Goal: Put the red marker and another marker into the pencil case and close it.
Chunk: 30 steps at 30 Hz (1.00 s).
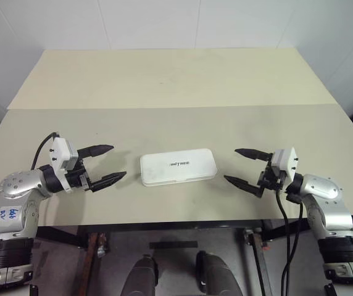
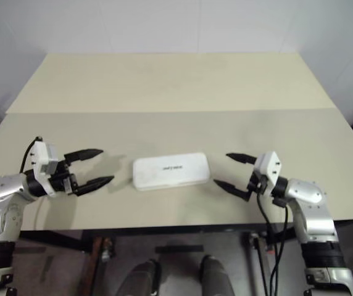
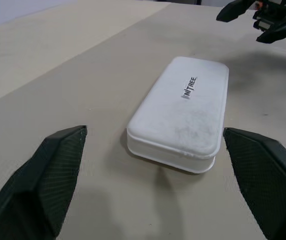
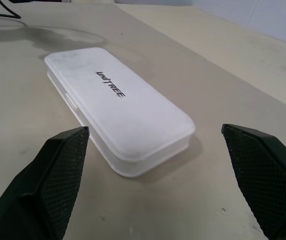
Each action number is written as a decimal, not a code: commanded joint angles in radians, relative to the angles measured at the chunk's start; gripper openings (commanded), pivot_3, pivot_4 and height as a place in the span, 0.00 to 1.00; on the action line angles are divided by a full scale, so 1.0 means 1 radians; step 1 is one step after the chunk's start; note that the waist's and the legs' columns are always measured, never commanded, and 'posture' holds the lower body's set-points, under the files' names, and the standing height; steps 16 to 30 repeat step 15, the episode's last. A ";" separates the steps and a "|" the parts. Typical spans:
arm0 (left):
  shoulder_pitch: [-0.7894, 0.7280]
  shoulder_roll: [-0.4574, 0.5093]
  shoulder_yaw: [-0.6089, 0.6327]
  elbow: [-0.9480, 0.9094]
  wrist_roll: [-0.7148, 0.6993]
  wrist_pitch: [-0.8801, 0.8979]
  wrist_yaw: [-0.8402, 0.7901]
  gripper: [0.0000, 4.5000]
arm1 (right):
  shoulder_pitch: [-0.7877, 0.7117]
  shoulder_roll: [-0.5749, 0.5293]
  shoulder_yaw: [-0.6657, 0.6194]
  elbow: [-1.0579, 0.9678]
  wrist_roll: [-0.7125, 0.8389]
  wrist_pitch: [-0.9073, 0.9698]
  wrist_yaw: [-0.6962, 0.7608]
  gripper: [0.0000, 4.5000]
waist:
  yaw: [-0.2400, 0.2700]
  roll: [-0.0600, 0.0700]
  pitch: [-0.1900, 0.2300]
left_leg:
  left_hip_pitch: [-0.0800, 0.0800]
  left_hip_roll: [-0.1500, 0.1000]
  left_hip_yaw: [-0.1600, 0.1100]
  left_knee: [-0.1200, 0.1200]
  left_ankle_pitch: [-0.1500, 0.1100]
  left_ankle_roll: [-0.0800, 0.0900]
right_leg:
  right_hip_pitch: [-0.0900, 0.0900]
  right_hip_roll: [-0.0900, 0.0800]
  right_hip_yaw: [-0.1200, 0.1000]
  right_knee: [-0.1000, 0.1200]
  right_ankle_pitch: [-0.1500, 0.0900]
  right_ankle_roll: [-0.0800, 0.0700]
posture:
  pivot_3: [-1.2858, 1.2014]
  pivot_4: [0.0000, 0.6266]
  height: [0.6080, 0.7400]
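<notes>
The white pencil case [image 1: 178, 168] lies flat on the beige table [image 1: 176, 80], lid up and shut, with dark "UNITREE" lettering on top. My left gripper [image 1: 110, 164] hovers a short way off its left end, open and empty, pointing at it. My right gripper [image 1: 240, 165] faces the case's right end from a similar gap, open and empty too. In the left wrist view the case [image 3: 183, 112] sits ahead between my fingers [image 3: 48, 175]; the right wrist view shows the case [image 4: 118, 107] likewise. The red marker and another marker are out of view.
A seam runs across the table [image 2: 176, 112] behind the case. The table's front edge lies just below both grippers.
</notes>
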 commanded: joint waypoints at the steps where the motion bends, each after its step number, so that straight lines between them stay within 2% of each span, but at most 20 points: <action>1: 0.005 -0.005 0.022 -0.051 -0.022 -0.007 0.029 0.99 | -0.021 -0.027 -0.042 0.003 0.023 -0.026 0.022 1.00 | -0.001 0.000 0.000 | 0.000 0.000 0.000 0.000 0.000 0.000 | 0.000 0.000 0.000 0.000 0.000 0.000 | 0.52 0.24 1.00; 9: 0.020 -0.022 0.024 -0.059 -0.022 -0.043 0.058 0.99 | -0.071 -0.094 -0.059 0.012 0.020 -0.003 0.044 1.00 | -0.001 0.000 0.000 | 0.000 0.000 0.000 0.000 0.000 0.000 | 0.000 0.000 0.000 0.000 0.000 0.000 | 0.52 0.24 1.00; 15: 0.009 -0.036 0.008 -0.073 -0.013 -0.034 0.099 0.99 | -0.166 -0.079 -0.031 0.076 -0.009 0.000 0.037 1.00 | -0.002 0.000 0.000 | 0.000 0.000 0.001 0.000 0.000 0.000 | 0.000 0.000 0.000 0.000 0.000 0.000 | 0.52 0.24 1.00; 30: 0.009 -0.036 0.008 -0.073 -0.013 -0.034 0.099 0.99 | -0.166 -0.079 -0.031 0.076 -0.009 0.000 0.037 1.00 | -0.002 0.000 0.000 | 0.000 0.000 0.001 0.000 0.000 0.000 | 0.000 0.000 0.000 0.000 0.000 0.000 | 0.52 0.24 1.00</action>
